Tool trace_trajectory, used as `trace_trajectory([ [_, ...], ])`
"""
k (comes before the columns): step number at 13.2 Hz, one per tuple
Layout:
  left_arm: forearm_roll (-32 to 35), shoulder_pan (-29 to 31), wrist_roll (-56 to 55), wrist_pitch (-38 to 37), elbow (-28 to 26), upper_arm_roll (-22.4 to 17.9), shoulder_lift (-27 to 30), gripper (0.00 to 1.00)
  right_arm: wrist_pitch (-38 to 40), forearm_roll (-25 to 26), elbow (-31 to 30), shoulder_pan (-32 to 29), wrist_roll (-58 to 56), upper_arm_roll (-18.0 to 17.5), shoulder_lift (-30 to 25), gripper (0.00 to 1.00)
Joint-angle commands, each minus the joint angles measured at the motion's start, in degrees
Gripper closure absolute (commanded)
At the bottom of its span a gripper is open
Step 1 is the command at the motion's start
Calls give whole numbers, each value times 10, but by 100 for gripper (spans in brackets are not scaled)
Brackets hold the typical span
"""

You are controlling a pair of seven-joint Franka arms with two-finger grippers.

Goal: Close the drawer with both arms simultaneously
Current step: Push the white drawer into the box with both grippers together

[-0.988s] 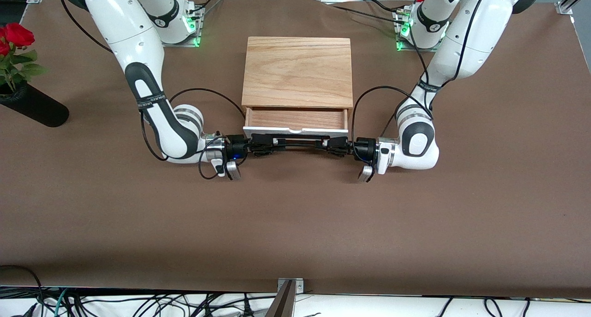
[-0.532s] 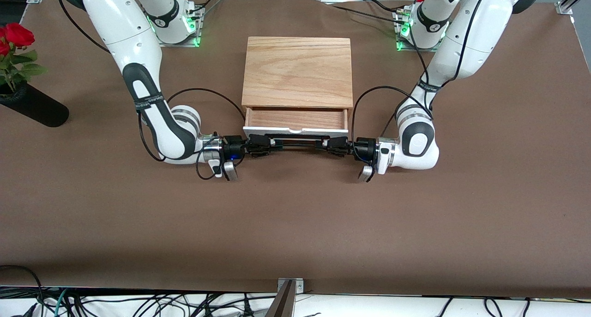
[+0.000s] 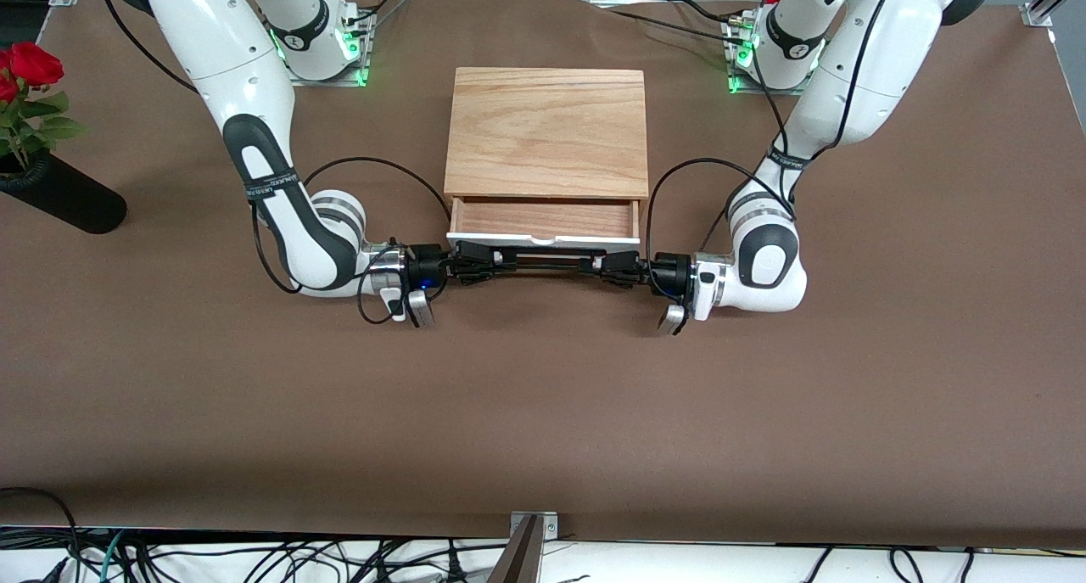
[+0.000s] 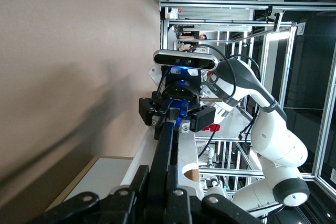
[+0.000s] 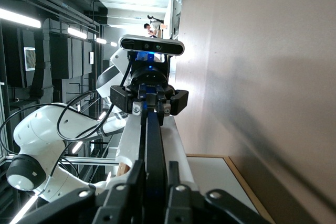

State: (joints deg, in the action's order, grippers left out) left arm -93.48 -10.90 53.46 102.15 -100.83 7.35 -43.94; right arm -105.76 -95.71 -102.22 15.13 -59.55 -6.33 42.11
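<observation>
1. The black wire handle (image 3: 543, 263) is the part of the oak box nearest the front camera; both grippers sit on it, one at each end.
2. The right arm's black two-finger gripper (image 3: 475, 265) closes on the handle's end toward the right arm's end of the table; the right wrist view shows its fingers (image 5: 137, 180) pressed to either side of the bar (image 5: 154, 145).
3. The left arm's black two-finger gripper (image 3: 612, 269) clamps the handle's other end; the left wrist view shows its fingers (image 4: 139, 179) tight against the bar (image 4: 164, 150).
4. The shallow light-wood drawer with a white front panel (image 3: 543, 223) is partly pulled out toward the front camera, its wooden floor showing between the panel and the box.
5. The small oak-grain box (image 3: 547, 131) stands on the brown table (image 3: 543, 413), midway between the two arm bases.
6. A red rose in a black vase (image 3: 42, 154) lies at the right arm's end of the table, well apart from the box.
</observation>
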Motion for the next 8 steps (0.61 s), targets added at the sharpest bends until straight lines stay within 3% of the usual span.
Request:
trace_trajectory([
  [1,-7,-1,2,-19,-3,-1,11,100,2,6,-37,-6,-12,-4,-32,93],
  [2,-7,-1,2,-25,-9,-1,11,100,2,6,-38,-6,-16,-4,-33,100],
  [8,-6,2,10,-48,-43,-1,19,100,31,5,-52,-6,-59,-8,-27,100],
])
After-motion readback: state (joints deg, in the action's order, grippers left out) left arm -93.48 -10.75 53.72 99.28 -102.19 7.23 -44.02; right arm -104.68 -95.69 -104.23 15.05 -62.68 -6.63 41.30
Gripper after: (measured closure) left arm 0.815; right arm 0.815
